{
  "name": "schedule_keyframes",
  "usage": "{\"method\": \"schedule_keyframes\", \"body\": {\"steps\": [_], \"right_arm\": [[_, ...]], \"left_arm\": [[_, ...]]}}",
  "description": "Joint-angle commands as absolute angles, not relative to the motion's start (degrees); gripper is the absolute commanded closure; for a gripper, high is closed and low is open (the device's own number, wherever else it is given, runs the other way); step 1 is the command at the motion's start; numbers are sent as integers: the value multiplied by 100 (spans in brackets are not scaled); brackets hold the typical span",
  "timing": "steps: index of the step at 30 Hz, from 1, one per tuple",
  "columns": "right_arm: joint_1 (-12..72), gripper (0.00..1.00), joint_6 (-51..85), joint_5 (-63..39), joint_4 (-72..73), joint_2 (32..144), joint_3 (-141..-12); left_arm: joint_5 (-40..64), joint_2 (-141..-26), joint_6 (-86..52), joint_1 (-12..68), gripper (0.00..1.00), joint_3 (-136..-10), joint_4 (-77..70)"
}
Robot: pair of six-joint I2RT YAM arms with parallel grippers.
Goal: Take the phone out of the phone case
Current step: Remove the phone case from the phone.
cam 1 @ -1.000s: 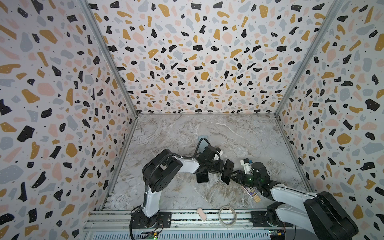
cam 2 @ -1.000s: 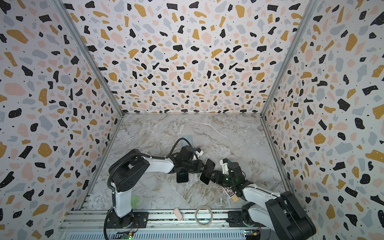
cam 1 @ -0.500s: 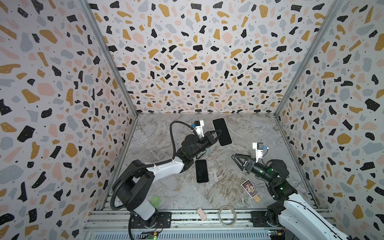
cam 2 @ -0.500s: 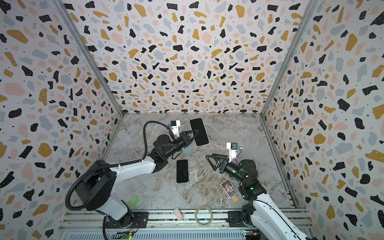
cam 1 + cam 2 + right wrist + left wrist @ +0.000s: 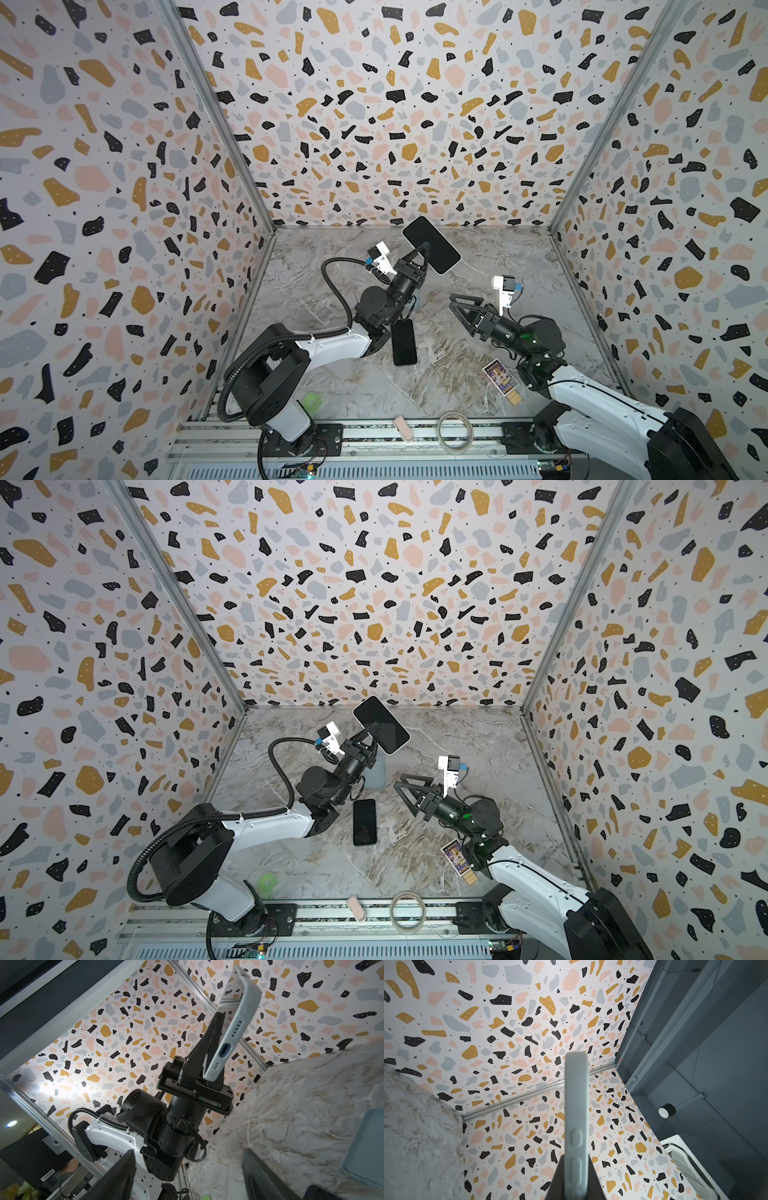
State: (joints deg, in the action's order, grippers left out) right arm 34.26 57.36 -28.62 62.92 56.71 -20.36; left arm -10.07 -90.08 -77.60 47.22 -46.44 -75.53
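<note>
The phone, black screen up, sits inside a pale blue-white phone case whose bottom edge with port and speaker holes faces the right wrist view. My left gripper is shut on the cased phone's long side and holds it tilted in the air near the back wall; both top views show this. My right gripper hangs open and empty to the right of it, well apart, jaws pointing toward the left arm.
A second black phone lies flat on the marble table beside the left arm. A blue-grey flat case lies behind it. A colourful card, a tape ring, a pink eraser and a green ring sit near the front.
One second ago both grippers met low over the table's middle. The left arm has lifted the cased phone up and back; the right gripper has opened and risen.
</note>
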Motion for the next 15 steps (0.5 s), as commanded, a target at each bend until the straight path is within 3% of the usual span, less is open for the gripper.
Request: {"method": "schedule_keyframes", "body": {"steps": [1,5,15], "right_arm": [[3463,22,5599,-2855,6913,5851,-2411],[3464,26,5549,-2877,6915,6134,-2632],[3463,50,5524,-2911,7082,6379,-2698]], "left_arm": [[-1222,-8785,-7745,4865,100,-4667,-8349],[-1296,-8824,-7806,5018,100,-4600,-8438],[-1280,-8921,-8058,5048,100,-4438,-8630]]}}
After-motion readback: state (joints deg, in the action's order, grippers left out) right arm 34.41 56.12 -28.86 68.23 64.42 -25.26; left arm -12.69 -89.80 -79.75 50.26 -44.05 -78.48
